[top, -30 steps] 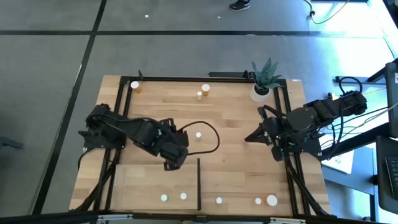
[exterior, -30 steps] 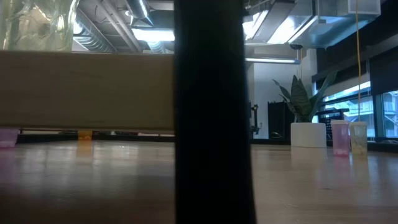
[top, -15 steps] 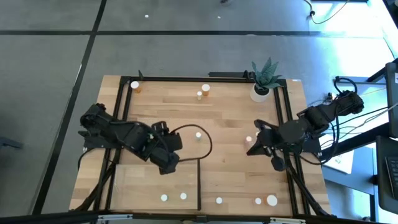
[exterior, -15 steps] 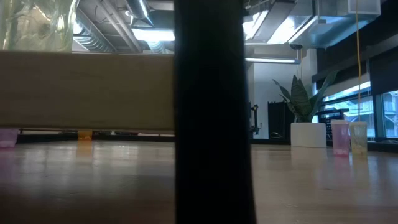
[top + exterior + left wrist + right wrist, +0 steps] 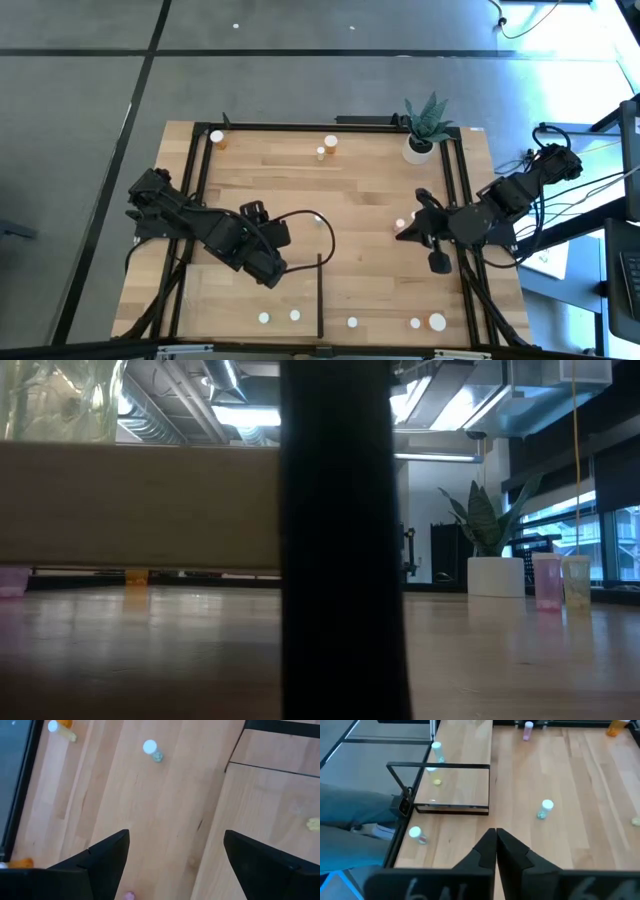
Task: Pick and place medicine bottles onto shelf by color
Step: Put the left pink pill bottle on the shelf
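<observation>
1. The shelf (image 5: 250, 295) is a flat pale wood panel raised above the surface (image 5: 370, 190), with a thin black strip (image 5: 319, 295) standing up along one short edge.
2. Two small bottles sit on the shelf, both close to the black strip: one white-capped bottle (image 5: 264, 318) and a second bottle (image 5: 295, 315) beside it, nearer the strip.
3. Just past the black strip, off the shelf, stand three more: a small bottle (image 5: 352, 322), another small one (image 5: 415, 323) and a bigger-capped bottle (image 5: 437, 321).
4. Well away from the shelf, near the white plant pot (image 5: 417, 148), there are a big orange bottle (image 5: 331, 143) and a little bottle (image 5: 321, 153).
5. An orange bottle (image 5: 217, 138) stands in the far corner from the shelf.
6. A small green-looking bottle (image 5: 150, 748) stands alone on the surface, just beyond the end of the black strip.
7. The left tool (image 5: 268, 272) hangs over the shelf's edge near the strip. Its two fingers (image 5: 102, 857) are wide apart and hold nothing.
8. The right tool (image 5: 402, 232) is well away from the shelf, next to a small bottle (image 5: 400, 224). Its fingers (image 5: 485, 851) are pressed together with nothing between them.
9. No writing on the bottles can be read.
</observation>
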You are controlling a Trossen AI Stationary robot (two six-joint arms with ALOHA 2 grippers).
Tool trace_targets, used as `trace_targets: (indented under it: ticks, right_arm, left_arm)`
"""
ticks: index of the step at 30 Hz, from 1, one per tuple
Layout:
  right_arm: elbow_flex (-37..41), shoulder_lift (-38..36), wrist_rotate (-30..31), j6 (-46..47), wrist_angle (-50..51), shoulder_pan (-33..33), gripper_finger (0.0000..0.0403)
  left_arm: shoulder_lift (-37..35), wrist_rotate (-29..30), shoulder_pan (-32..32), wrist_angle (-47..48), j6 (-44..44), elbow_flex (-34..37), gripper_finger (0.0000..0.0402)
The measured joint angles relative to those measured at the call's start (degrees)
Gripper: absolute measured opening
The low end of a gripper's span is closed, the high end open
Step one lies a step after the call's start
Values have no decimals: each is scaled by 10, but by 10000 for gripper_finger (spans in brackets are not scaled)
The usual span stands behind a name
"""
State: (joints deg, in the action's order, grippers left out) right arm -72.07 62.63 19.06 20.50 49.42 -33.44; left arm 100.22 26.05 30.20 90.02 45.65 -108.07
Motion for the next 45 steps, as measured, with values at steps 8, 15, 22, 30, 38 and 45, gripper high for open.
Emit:
trace_targets:
  ticks: [8, 15, 22, 30, 38, 45]
  right_arm:
    - [0, 3, -4, -42, -3, 4, 18]
    - [0, 6, 11, -43, -3, 10, 23]
    - [0, 6, 16, 0, -3, 10, 87]
    - [0, 6, 14, 18, -2, 10, 208]
    - [0, 6, 18, 33, -2, 10, 274]
    - [0, 6, 19, 33, -2, 10, 277]
  left_arm:
    - [0, 0, 0, 0, 3, 0, 318]
    - [0, 1, 0, 0, 5, 0, 318]
    - [0, 2, 0, 0, 4, 0, 318]
    - [-5, -12, 0, 0, 5, 0, 318]
    - [-99, -31, -6, 0, 51, 20, 318]
    - [-224, -54, -6, 1, 125, 171, 318]
